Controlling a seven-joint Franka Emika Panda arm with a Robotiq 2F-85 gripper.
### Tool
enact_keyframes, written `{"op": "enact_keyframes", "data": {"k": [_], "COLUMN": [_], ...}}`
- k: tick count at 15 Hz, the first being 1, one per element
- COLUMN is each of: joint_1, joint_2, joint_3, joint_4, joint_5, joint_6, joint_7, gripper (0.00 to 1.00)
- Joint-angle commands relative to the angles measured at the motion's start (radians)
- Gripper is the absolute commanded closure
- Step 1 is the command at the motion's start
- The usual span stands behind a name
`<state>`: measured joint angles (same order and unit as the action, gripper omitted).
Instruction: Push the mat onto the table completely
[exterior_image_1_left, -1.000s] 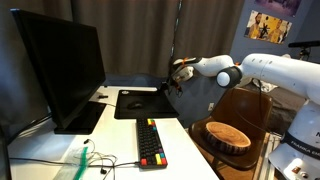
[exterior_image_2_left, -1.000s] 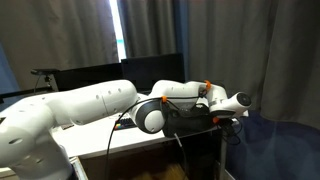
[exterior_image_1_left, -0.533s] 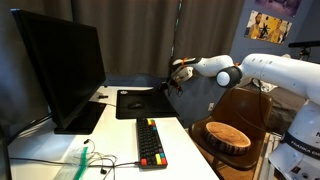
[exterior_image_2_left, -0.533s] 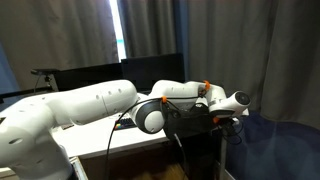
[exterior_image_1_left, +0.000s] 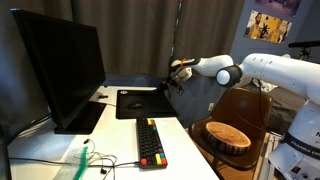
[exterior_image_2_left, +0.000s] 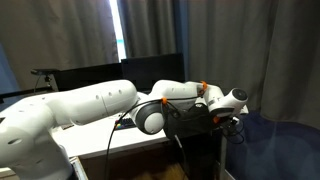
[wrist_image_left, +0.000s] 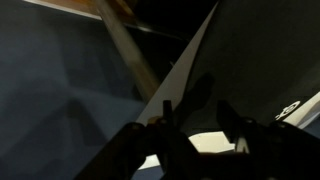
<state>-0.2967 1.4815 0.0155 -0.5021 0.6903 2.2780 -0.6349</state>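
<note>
The black mat (exterior_image_1_left: 140, 102) lies on the white table (exterior_image_1_left: 115, 140) between the monitor and the table's right edge; its right side reaches that edge. My gripper (exterior_image_1_left: 176, 78) hovers at the mat's far right corner, beside the table edge. In an exterior view my gripper (exterior_image_2_left: 233, 112) sits at the end of the big white arm, low by the desk's end. In the wrist view my two dark fingers (wrist_image_left: 197, 120) stand apart with nothing between them, and a white strip of table (wrist_image_left: 185, 80) shows beyond them. The picture is too dark to make out the mat there.
A large black monitor (exterior_image_1_left: 60, 65) stands left of the mat. A black keyboard with colourful keys (exterior_image_1_left: 150, 142) lies nearer the front. A brown wooden chair (exterior_image_1_left: 235, 125) stands right of the table under the arm. Cables and a green item (exterior_image_1_left: 82, 160) lie at the front left.
My gripper has opened about halfway; in one exterior view the gripper has shifted very slightly. The mat has not visibly moved.
</note>
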Motion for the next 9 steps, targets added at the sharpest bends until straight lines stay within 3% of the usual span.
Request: {"op": "enact_keyframes", "data": {"k": [1,3,4,7,9], "joint_1": [0.031,0.048,0.060,0.101,0.127], "joint_2": [-0.025,-0.039,-0.049,-0.088,-0.119], "joint_3": [-0.095,-0.169,-0.213,-0.323,-0.353], "joint_4": [-0.022,-0.038,-0.046,-0.067,-0.069], "joint_5": [-0.056,-0.090,-0.114,-0.178,-0.197], "joint_6": [0.062,0.077,0.070,-0.013,-0.113], "joint_7": [0.093,0.176,0.226,0.365,0.400], "gripper": [0.18,0.03,0.01,0.00,0.00]}}
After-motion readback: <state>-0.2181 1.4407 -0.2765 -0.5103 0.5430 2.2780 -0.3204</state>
